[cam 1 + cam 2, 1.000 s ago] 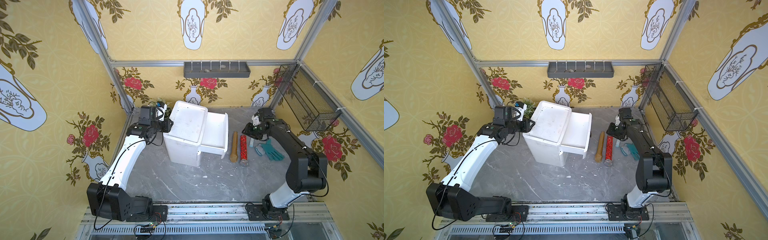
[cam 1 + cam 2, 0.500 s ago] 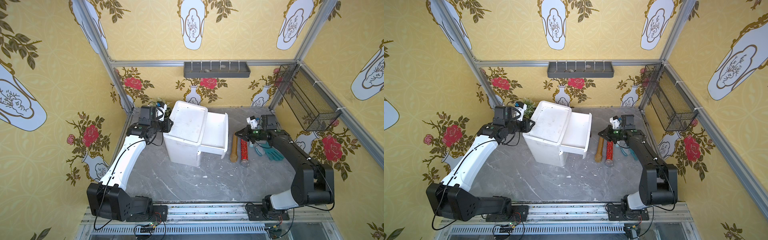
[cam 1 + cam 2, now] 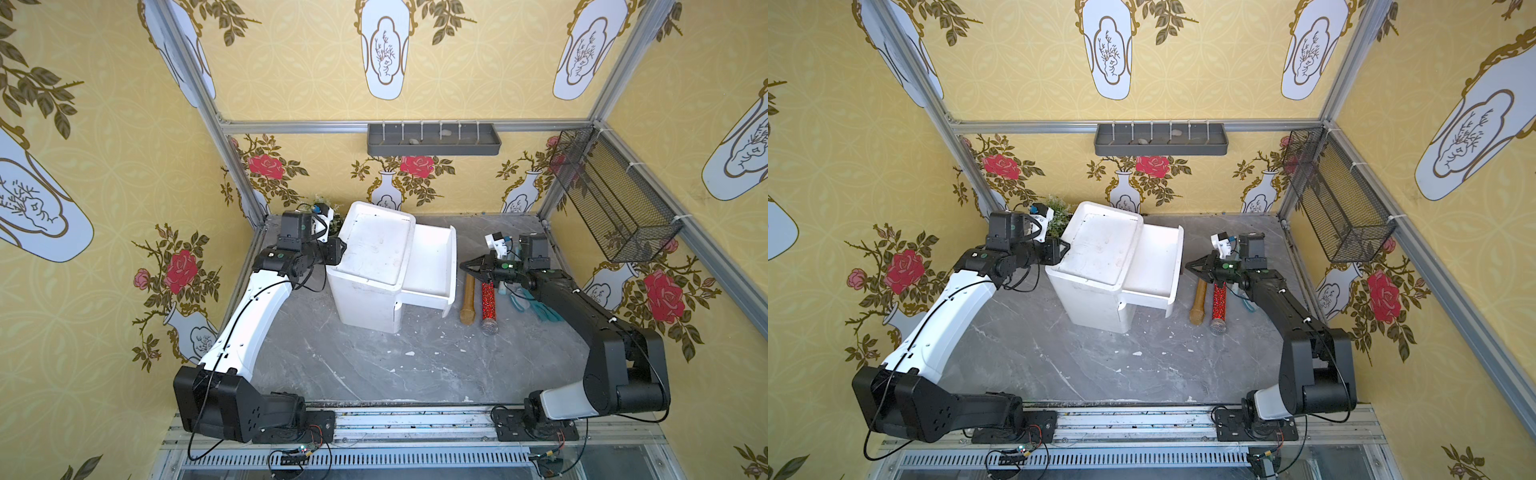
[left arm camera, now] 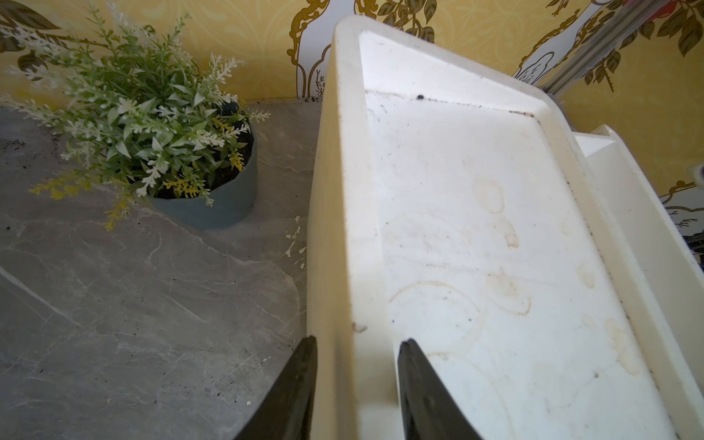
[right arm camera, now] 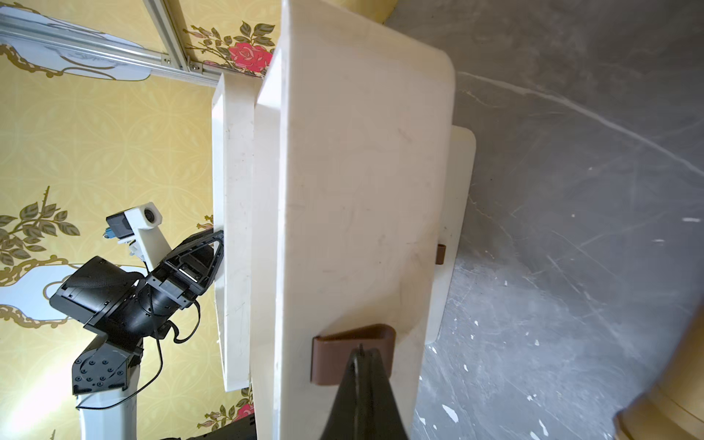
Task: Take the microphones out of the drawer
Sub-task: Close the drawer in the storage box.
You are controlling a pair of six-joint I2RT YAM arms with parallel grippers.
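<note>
With the raised rim of the white cabinet [image 3: 374, 257] between my left jaws, one on each side of the rim wall, I straddle the edge farthest from its drawer. My right jaws are pressed together, their tip right at the brown handle [image 5: 327, 358] on the front of the open drawer [image 3: 430, 266]; whether they touch it I cannot tell. The microphone [image 3: 487, 301] lies outside the drawer, flat on the grey marbled desk [image 3: 374, 365], just below and behind my right jaws, its tail end hidden under my right wrist. Its body is a straight tube of red glitter ending in a round silver mesh head, which points away from those jaws toward my base. A wooden stick [image 3: 468, 299] lies just beside it, parallel, between it and the drawer front.
</note>
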